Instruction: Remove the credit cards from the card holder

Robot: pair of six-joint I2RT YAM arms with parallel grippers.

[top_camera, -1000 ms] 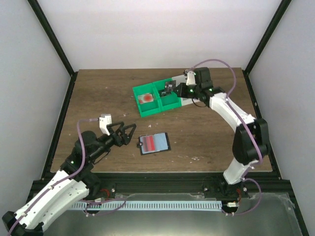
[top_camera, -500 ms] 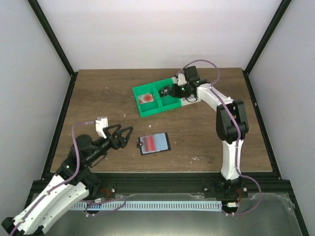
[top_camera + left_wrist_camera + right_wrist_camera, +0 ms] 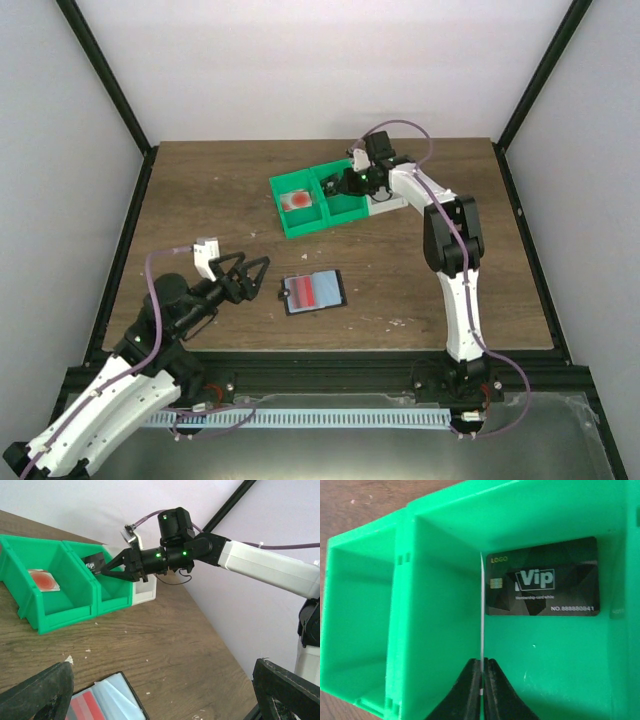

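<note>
Top view first: the card holder (image 3: 315, 291) lies open on the bench (image 3: 200, 200), well apart from the green bins (image 3: 276, 192), with a red card (image 3: 300, 292) showing in its left panel. The left pincer (image 3: 262, 277) hovers near the holder, jaws wide apart and empty. The right pincer (image 3: 334, 184) reaches over the right-hand green bin.

Left wrist view: its own fingers (image 3: 35, 692) are cut off at the bottom corners. The holder is only partly in frame, so how many cards sit in it is hard to tell.

Right wrist view: the jaws are together, clamped on a thin card (image 3: 482, 610) seen edge-on, its face unreadable. It is inside the bin where a black card (image 3: 542, 583) rests. This looks like the drop-off step. Next, the jaws need to part to release the card, and then the red card needs fetching.
</note>
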